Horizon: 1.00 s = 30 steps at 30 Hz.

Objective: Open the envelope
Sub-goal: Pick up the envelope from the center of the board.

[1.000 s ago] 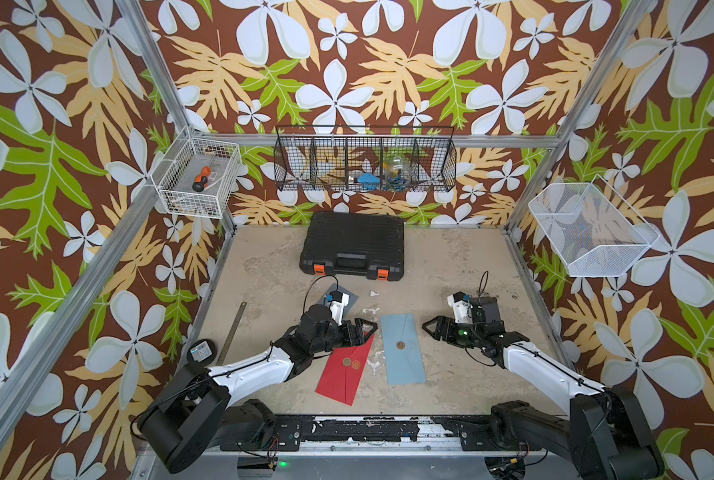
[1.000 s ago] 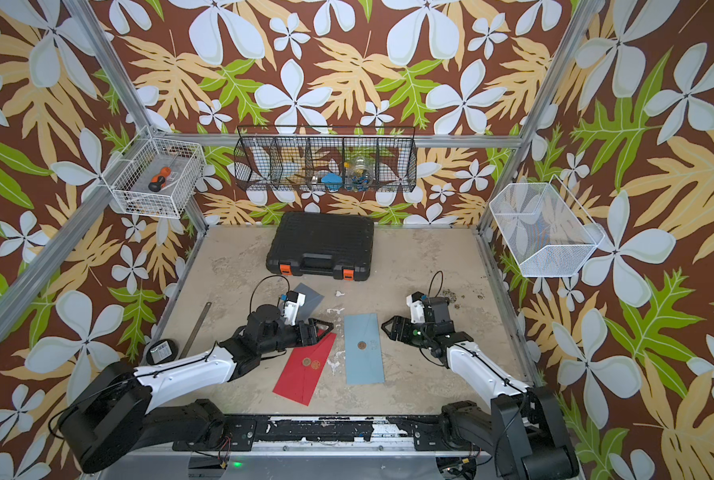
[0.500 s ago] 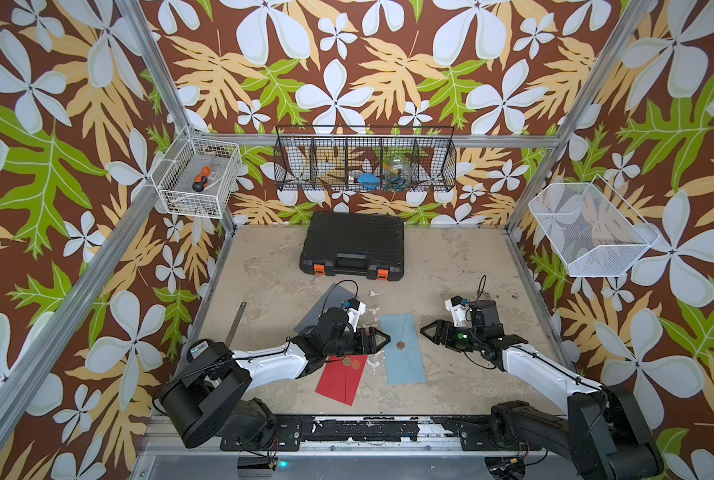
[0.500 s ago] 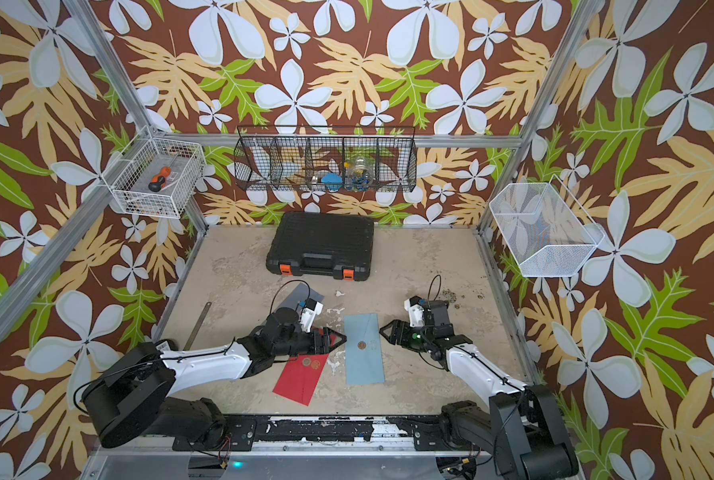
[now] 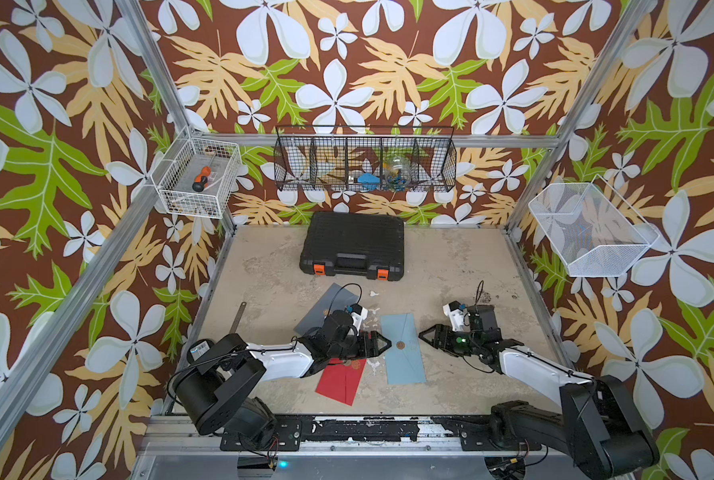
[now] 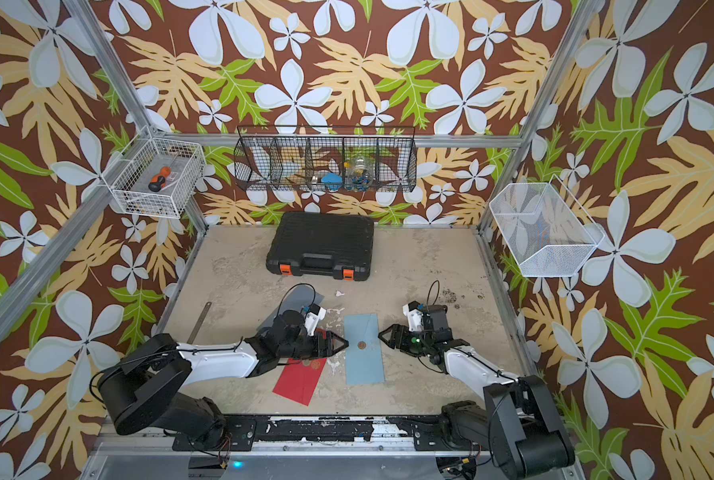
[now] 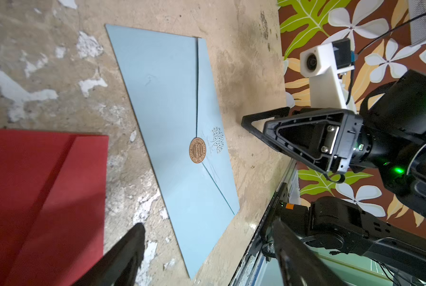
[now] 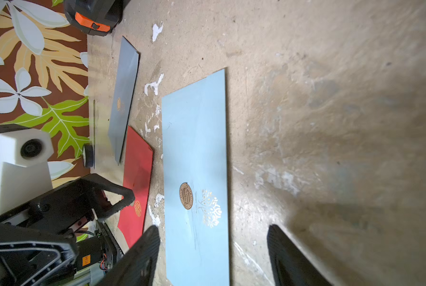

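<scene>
Three flat envelopes lie on the mottled beige tabletop [image 5: 451, 270]. The light blue paper envelope [image 5: 403, 361] is in the middle between the two arms. The red paper envelope [image 5: 341, 382] lies just beside it on the left arm's side. The grey paper envelope [image 5: 326, 301] is farther back, partly hidden by the left wrist. The blue one lies flap side up with its flap down under one round copper-coloured seal [image 7: 197, 150], whose ring of lettering is too small to read. A foil tree motif [image 8: 210, 208] sits beside the seal, and the red envelope carries one round gold emblem [image 8: 137, 208]. Both marks are clear only in the wrist views. The right wrist view takes in all three envelopes, the left wrist view only the blue and red. Only the top views show the whole black plastic case [image 5: 353, 245] with two orange latches. The left gripper [image 5: 382, 345] and right gripper [image 5: 426, 335] point at the blue envelope from opposite long edges, each with jaws spread and nothing between them.
</scene>
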Each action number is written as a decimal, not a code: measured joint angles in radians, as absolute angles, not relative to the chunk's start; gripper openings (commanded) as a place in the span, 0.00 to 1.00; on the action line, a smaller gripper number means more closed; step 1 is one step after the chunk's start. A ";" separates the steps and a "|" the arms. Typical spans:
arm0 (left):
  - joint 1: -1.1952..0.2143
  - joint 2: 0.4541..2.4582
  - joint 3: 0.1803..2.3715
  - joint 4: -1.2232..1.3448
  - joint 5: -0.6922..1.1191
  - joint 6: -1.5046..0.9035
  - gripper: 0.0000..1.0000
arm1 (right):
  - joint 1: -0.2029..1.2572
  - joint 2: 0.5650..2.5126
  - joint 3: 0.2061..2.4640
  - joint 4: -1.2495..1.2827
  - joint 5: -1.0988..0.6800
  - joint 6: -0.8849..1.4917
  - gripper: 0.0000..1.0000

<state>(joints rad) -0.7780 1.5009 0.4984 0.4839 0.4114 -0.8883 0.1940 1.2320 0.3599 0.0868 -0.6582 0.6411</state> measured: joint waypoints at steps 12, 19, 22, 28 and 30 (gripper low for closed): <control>-0.782 1.585 0.558 0.498 0.443 -0.888 0.82 | 0.195 1.333 0.376 0.146 -0.701 0.643 0.70; -0.785 1.647 0.582 0.506 0.458 -0.888 0.81 | 0.195 1.377 0.400 0.183 -0.709 0.643 0.74; -0.788 1.666 0.582 0.507 0.466 -0.888 0.81 | 0.195 1.379 0.402 0.186 -0.709 0.643 0.74; -0.788 1.676 0.577 0.535 0.476 -0.890 0.81 | 0.195 1.373 0.395 0.194 -0.706 0.643 0.74; -0.788 1.678 0.576 0.540 0.479 -0.893 0.81 | 0.195 1.378 0.395 0.197 -0.706 0.643 0.73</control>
<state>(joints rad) -0.7883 1.6779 0.5758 0.5400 0.4789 -0.8928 0.1947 1.3777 0.3946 0.1970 -0.7063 0.6430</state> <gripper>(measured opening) 0.811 0.735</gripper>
